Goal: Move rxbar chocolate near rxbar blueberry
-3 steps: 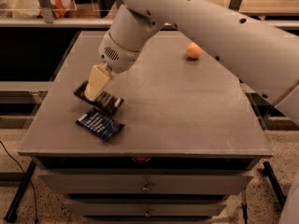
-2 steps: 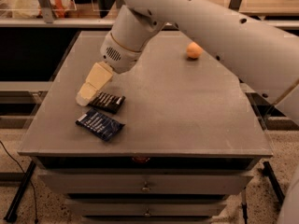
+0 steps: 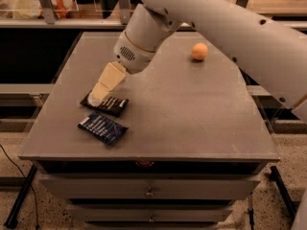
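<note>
Spanning most of the view, a flat grey worktop (image 3: 192,114) stands on a pale speckled floor (image 3: 288,210), with dark legs at its outer corners. Behind it runs a light rail (image 3: 57,24), and above that the room shows only blurred clutter and a warm wooden surface. A thin black cable (image 3: 10,163) trails across the floor at the left.

A bulky white arm (image 3: 225,28) comes in from the upper right and bends down over the left half of the worktop. Its cream-coloured hand (image 3: 98,96) points down and to the left, with its tip over the left end of the rxbar chocolate (image 3: 112,105). I cannot tell whether the hand is wide or narrow, nor whether it touches the wrapper. The rxbar chocolate lies flat on the left front part of the worktop, its black wrapper with pale lines turned at a slight angle. Just in front of it, nearer the front edge, lies the rxbar blueberry (image 3: 102,128), also flat and slanted; the two are very close, with only a thin strip of grey between them. A small orange ball (image 3: 199,51) sits well apart from both, towards the back right.

Under the worktop is a stack of grey drawers (image 3: 201,189), each with a small central handle (image 3: 150,192). The top one is partly open; the others are pushed in, so what they hold is hidden.
</note>
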You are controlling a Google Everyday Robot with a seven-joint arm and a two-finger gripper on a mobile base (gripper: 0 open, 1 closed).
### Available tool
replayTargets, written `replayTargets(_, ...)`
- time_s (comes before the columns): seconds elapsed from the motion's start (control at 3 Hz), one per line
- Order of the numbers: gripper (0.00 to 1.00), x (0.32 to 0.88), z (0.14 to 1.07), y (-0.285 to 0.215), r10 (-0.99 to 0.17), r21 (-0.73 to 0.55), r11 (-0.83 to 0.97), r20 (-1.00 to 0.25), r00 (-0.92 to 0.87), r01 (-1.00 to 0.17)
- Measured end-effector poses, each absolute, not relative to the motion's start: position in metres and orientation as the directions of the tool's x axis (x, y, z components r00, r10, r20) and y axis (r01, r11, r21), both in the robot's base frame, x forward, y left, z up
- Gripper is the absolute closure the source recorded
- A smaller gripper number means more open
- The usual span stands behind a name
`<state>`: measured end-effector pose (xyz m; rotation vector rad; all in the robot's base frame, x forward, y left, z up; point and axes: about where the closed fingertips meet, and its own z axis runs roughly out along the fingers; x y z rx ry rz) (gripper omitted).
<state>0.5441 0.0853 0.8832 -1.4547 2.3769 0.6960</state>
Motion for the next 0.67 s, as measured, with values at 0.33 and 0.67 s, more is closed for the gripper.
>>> replayTargets(0.33,0.00,0.5412,0.8778,0.0736,-0.748,0.283,0.377,-0.468,-0.470,-0.882)
replayTargets(0.67,0.00,0.5425,0.8720,0.0669,-0.743,0.304,0.370,-0.471,-0.476,-0.878)
